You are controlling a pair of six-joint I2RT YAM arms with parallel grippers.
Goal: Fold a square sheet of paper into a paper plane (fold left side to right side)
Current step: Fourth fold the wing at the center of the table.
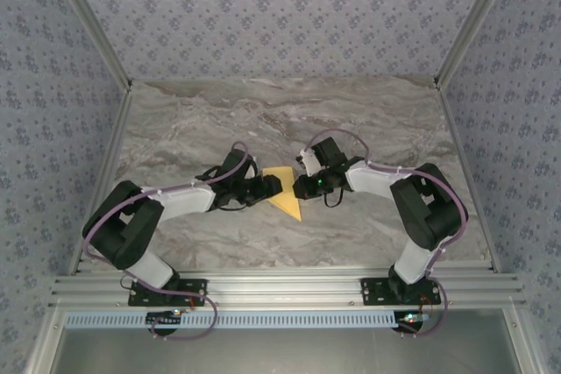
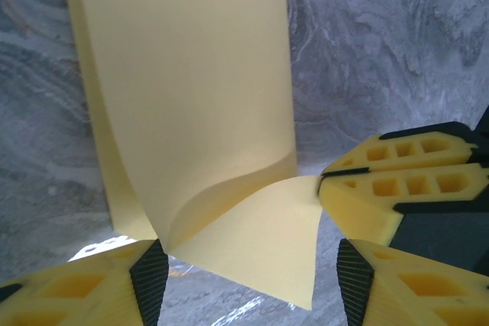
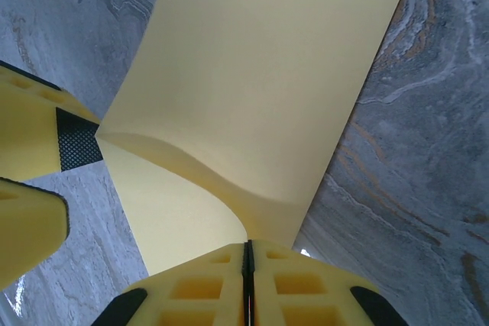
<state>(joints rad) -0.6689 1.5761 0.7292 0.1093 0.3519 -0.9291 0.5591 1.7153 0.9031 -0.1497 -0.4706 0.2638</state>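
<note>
Centrally, one yellow paper sheet [image 1: 285,194], right jaws pinching it, left jaws parted.

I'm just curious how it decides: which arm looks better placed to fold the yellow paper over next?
Probably the right. The right gripper is shut on a curled-up corner of the yellow paper, while the left gripper stands open, the sheet loose between its jaws.
</note>
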